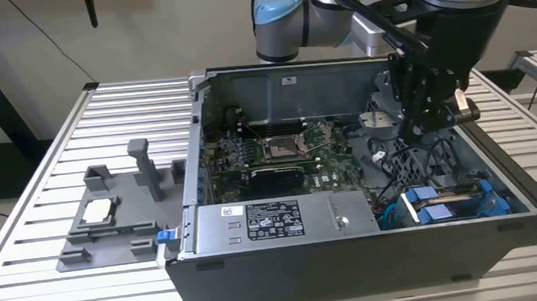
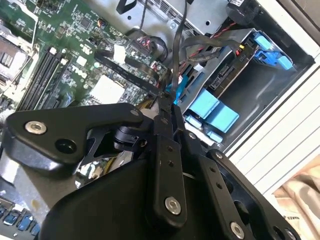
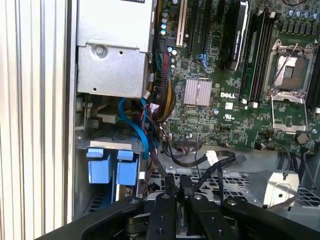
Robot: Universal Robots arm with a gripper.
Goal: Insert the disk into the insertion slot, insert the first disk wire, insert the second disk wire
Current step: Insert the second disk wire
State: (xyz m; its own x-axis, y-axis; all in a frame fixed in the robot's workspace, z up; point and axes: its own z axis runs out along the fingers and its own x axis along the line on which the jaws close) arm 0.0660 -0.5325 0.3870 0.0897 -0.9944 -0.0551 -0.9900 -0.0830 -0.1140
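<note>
Table point(image 1: 62, 296) carries open PC case point(image 1: 369, 263). Disk point(image 1: 453, 202) sits in case's front-corner bay, beside PSU box point(image 1: 283, 223). Gripper point(image 2: 169, 107) hangs inside case above motherboard point(image 3: 225, 100), jaws closed, pinching black wire point(image 2: 177, 60).

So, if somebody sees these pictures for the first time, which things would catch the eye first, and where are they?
Probably the open dark grey computer case on the slatted metal table, with its green motherboard exposed. Next, the black gripper reaching down into the case, pinched on a thin black wire. The bright blue plastic carrier frame sits in the case corner at the exterior view's right.
</note>
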